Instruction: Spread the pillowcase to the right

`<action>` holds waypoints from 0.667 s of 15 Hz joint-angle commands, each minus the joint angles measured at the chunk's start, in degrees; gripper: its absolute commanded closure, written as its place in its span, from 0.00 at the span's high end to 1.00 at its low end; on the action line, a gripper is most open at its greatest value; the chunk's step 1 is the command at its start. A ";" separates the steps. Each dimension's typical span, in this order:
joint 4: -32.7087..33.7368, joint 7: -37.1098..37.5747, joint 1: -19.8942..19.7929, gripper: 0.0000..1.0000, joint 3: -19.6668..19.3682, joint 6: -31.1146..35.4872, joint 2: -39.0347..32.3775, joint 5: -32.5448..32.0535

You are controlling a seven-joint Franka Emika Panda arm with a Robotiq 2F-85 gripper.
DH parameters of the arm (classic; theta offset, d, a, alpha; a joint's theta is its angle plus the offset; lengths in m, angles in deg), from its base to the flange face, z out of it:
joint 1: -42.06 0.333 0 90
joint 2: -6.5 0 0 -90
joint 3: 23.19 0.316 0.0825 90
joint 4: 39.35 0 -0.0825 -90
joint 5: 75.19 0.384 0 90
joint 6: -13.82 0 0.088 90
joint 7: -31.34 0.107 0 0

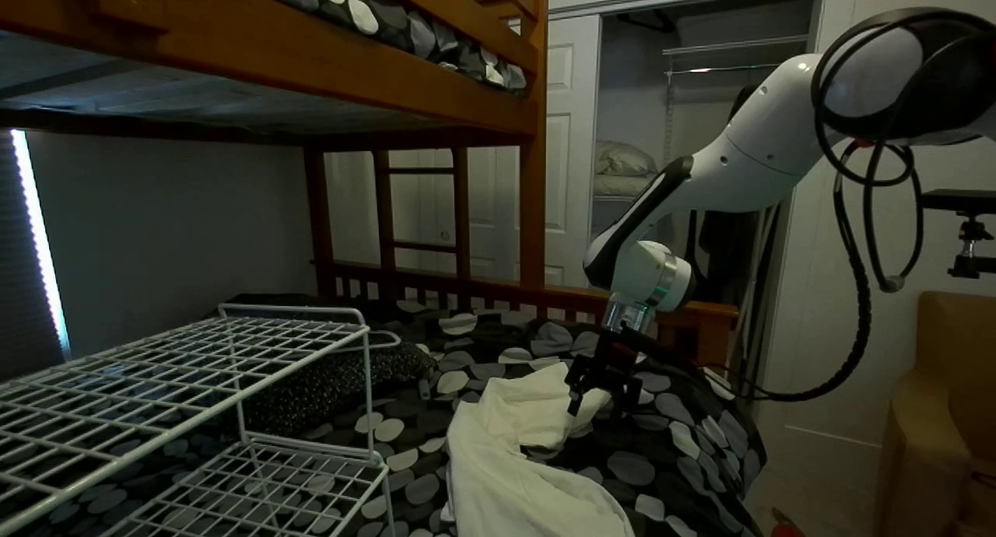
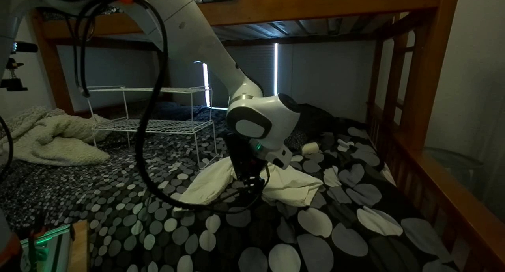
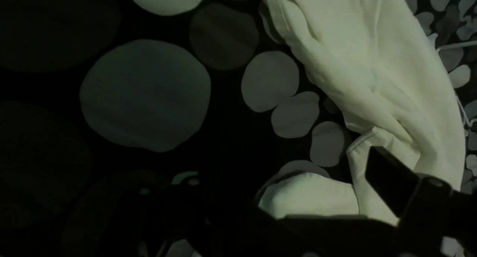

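The pillowcase [image 1: 529,486], a wrinkled cream-white cloth, lies bunched in a bent shape on the dark spotted bedding. In an exterior view, my gripper [image 1: 603,401] hangs open over its far end, fingers pointing down. From another angle the arm and gripper [image 2: 251,179] cover the middle of the pillowcase [image 2: 294,185]. The wrist view has the pillowcase [image 3: 376,70] running down the right side, with a flap folded between the spread fingers [image 3: 389,178]. One finger is over the cloth; the opposite one is lost in darkness. Whether either touches the fabric, I cannot tell.
A white wire rack [image 1: 194,389] stands on the bed beside the pillowcase. Overhead runs the upper bunk's wooden rail [image 1: 350,62], with a post [image 1: 534,171] near the arm. A fleecy cream blanket [image 2: 55,138] lies on the bed. The arm's black cable [image 2: 146,146] loops low.
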 commanded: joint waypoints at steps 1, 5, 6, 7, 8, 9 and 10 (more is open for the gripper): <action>2.99 -5.05 -2.63 1.00 2.57 2.73 -4.21 4.26; 4.79 -11.02 -4.60 0.96 4.68 4.00 -6.50 9.32; 5.18 -12.25 -4.92 0.91 4.97 3.73 -6.92 10.35; 5.63 -12.86 -4.96 0.85 5.02 3.43 -7.44 10.93; 5.85 -13.35 -4.96 0.79 5.02 3.09 -7.78 11.41; 6.08 -13.93 -4.92 0.73 5.02 3.11 -8.18 11.83; 6.29 -14.29 -4.87 0.68 5.01 2.98 -8.49 12.13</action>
